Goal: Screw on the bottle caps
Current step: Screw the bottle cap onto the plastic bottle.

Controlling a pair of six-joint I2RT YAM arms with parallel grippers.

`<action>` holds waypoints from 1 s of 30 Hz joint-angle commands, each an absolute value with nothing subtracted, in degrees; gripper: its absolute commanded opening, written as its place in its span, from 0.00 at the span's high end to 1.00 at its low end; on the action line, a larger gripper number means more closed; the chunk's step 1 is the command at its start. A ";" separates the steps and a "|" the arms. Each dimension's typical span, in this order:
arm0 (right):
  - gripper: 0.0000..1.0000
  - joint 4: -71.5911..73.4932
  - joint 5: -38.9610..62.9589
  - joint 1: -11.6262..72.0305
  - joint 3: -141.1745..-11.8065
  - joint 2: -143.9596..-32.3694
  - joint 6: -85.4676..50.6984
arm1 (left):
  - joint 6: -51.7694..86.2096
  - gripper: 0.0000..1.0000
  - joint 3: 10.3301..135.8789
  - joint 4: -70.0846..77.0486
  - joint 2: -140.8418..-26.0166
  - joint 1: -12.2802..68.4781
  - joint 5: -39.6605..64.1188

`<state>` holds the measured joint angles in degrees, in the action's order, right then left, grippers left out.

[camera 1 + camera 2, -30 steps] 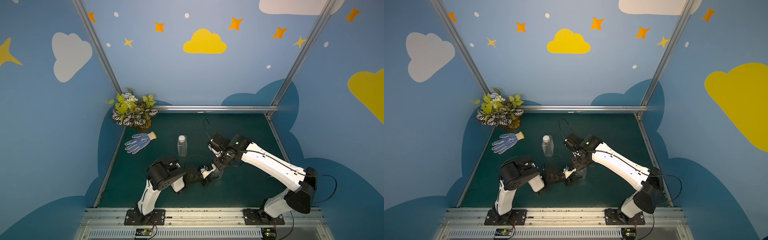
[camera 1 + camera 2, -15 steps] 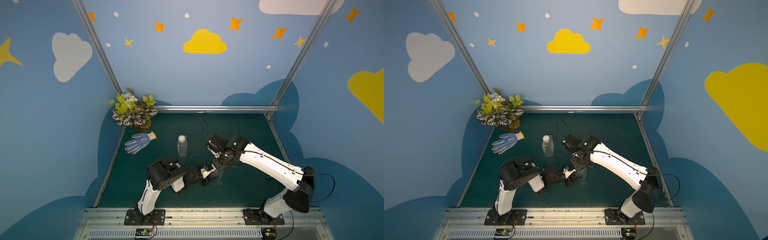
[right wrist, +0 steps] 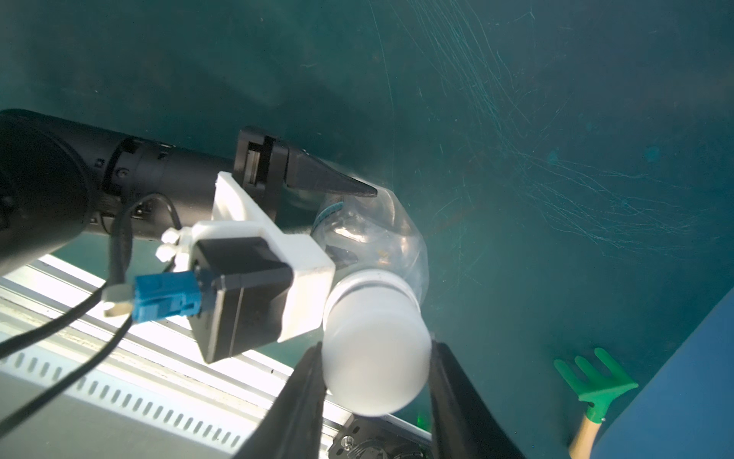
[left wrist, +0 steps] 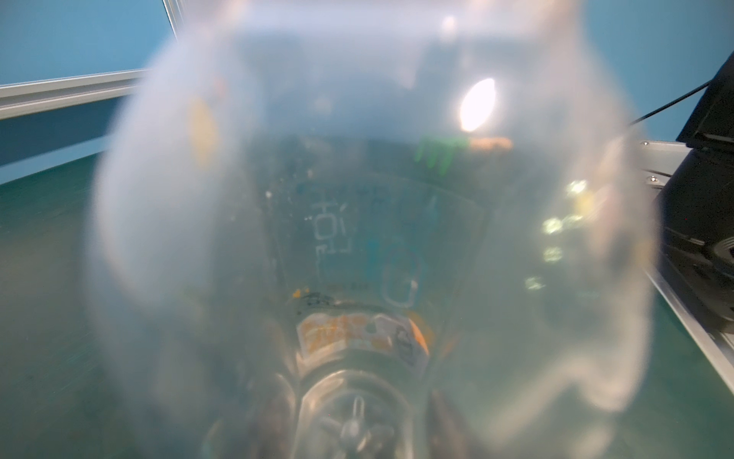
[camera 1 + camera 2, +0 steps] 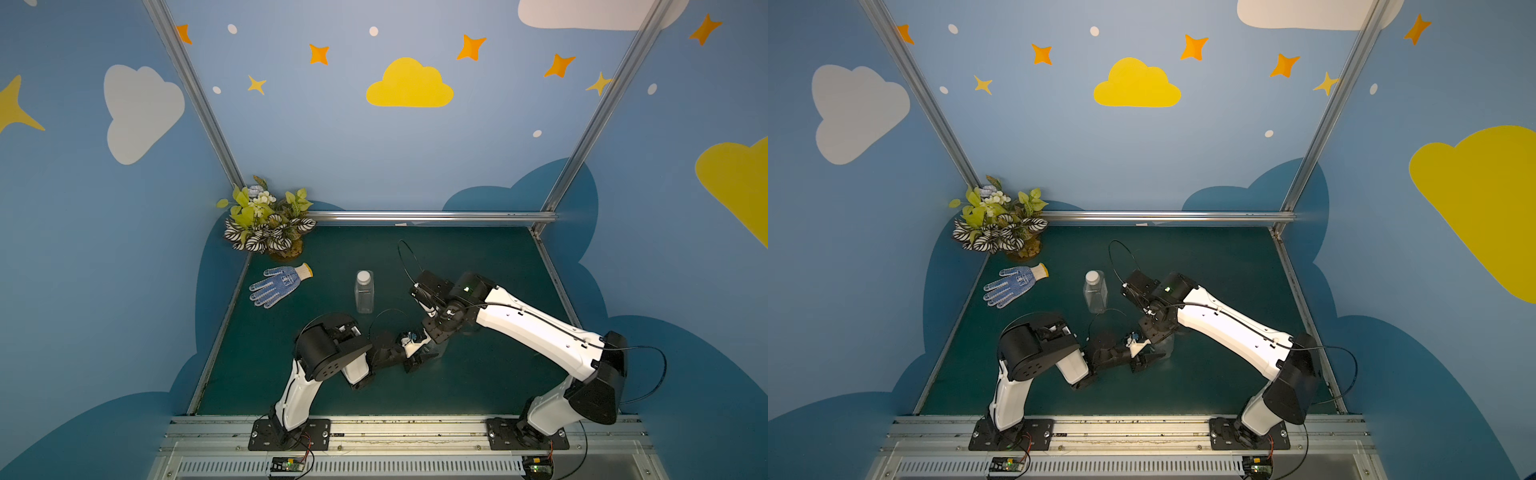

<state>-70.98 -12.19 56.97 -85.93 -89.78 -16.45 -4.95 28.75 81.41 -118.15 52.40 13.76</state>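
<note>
A round clear bottle (image 3: 381, 234) stands near the front middle of the green table, and my left gripper (image 5: 424, 353) is shut on its body from the side. In the left wrist view the bottle (image 4: 357, 238) fills the frame as a blur. A white bottle cap (image 3: 375, 345) sits on its neck, and my right gripper (image 3: 376, 359) is shut on it from above, one finger on each side. A rectangular clear bottle (image 5: 364, 293) stands alone further back, with a white cap (image 5: 363, 276) on top.
A blue-dotted work glove (image 5: 278, 284) lies at the left, with a potted plant (image 5: 268, 224) in the back left corner. A small green toy rake (image 3: 595, 381) lies on the mat near the right arm. A metal rail (image 5: 374, 424) runs along the front edge.
My right wrist has shifted slightly leftward over the round bottle while keeping hold of the cap. The left arm and the rectangular bottle have stayed put.
</note>
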 commanded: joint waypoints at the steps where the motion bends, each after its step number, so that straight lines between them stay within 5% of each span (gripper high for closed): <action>1: 0.89 -71.82 -12.22 57.96 -85.75 -89.54 -17.09 | -5.82 0.49 29.66 77.95 -116.82 52.22 13.97; 20: 0.88 -70.07 -12.04 59.06 -82.71 -87.10 -15.95 | -5.76 0.53 31.11 74.27 -116.20 51.66 17.24; 30: 0.78 -68.55 -13.82 59.15 -81.89 -86.92 -15.46 | -5.89 0.53 31.21 74.28 -116.41 51.69 17.76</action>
